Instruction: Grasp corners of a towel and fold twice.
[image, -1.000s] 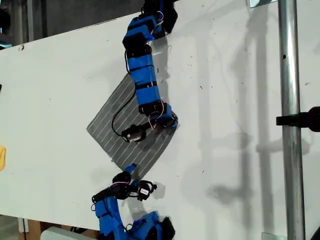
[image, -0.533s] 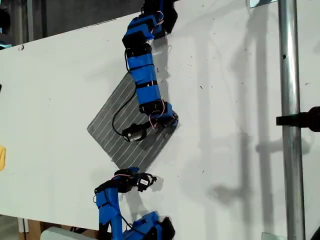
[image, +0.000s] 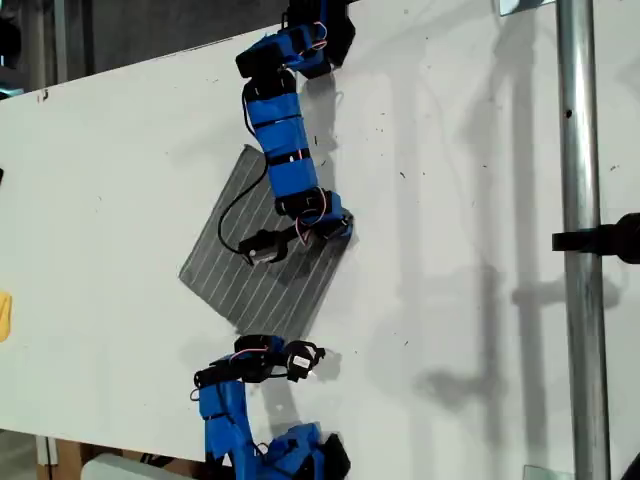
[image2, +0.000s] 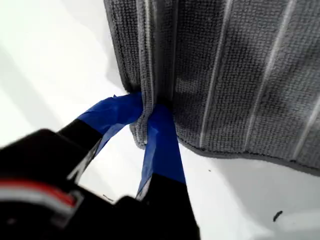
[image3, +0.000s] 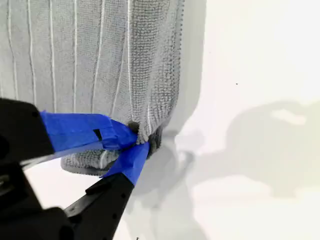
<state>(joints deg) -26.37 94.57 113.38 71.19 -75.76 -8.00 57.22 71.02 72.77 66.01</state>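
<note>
The towel (image: 270, 300) is a dark grey cloth with thin white stripes, lying as a diamond on the white table (image: 460, 150). My first gripper (image2: 150, 112) is shut on one corner (image2: 141, 136) of the towel (image2: 225, 75), its blue-taped fingers pinching the fabric. My second gripper (image3: 140, 137) is shut on another corner (image3: 152, 134) of the towel (image3: 90, 60). In the exterior view one arm reaches down from the top, its gripper (image: 338, 232) at the towel's right tip. The other arm's gripper (image: 285, 357) is at the bottom tip. The wrist views do not show which arm is which.
A vertical metal pole (image: 575, 200) with a black clamp (image: 605, 240) stands at the exterior view's right. A yellow object (image: 4, 315) shows at that view's left edge. The table's far edge runs diagonally across the top left. Soft shadows lie on the table right of the towel.
The lower arm has shifted right at the bottom tip. The upper arm has pulled slightly toward the top, and the towel has turned a little with it.
</note>
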